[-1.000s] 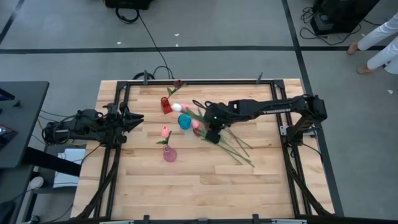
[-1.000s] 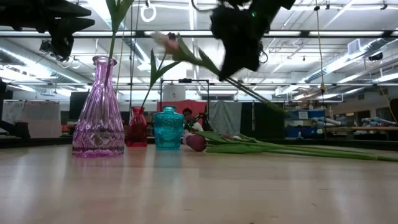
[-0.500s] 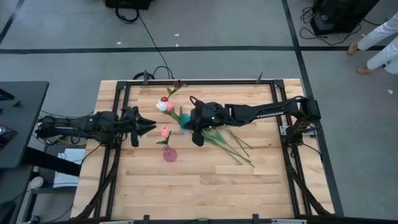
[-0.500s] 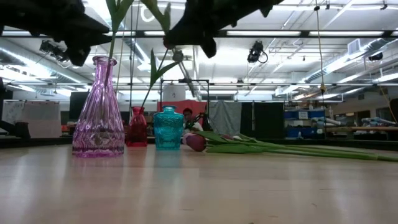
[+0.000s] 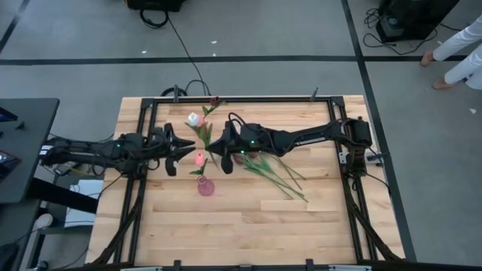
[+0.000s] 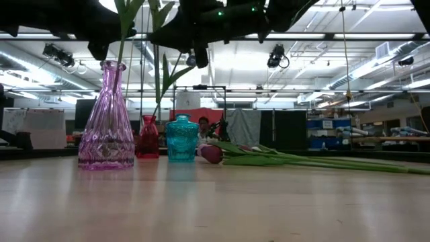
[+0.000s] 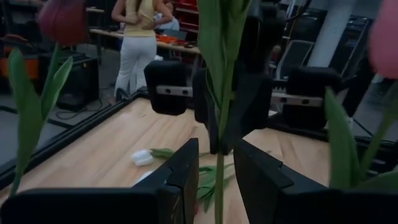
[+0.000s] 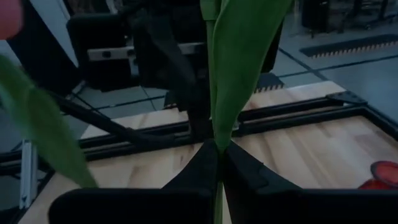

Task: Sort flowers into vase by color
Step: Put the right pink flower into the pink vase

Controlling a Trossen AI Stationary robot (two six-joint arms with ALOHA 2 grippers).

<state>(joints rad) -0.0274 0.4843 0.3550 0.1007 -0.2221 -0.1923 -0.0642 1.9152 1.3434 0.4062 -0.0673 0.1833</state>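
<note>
My right gripper (image 5: 211, 143) (image 8: 217, 160) is shut on a white tulip (image 5: 194, 119), held above the table's middle. My left gripper (image 5: 178, 147) (image 7: 216, 171) faces it from the left, open. Its fingers are just short of the tulip's stem (image 7: 219, 180) and do not touch it. A pink vase (image 6: 106, 121) (image 5: 205, 186) holds a pink tulip (image 5: 199, 158). A small red vase (image 6: 148, 138) holds a dark red tulip (image 5: 215, 100). A teal vase (image 6: 181, 138) stands beside it. Several loose flowers (image 5: 275, 169) (image 6: 282, 156) lie on the table. My right gripper pinches the white tulip's green stem (image 8: 216, 138) between its two fingers, just below a broad leaf (image 8: 242, 62). The fingers come about level from the table's right and lie across the stem. The tulip is lifted clear, its bloom up and slanting toward the far left.
The three vases stand close together under and beside both grippers. The loose stems fan out toward the table's right near side. A black frame (image 5: 143, 150) runs along the table's edges. People show in the room beyond the table.
My right gripper has carried the white tulip toward the table's left and tipped from pointing down to about level, so the stem now stands nearly upright. My left gripper has moved right toward it, and the stem now stands just ahead of its fingers.
</note>
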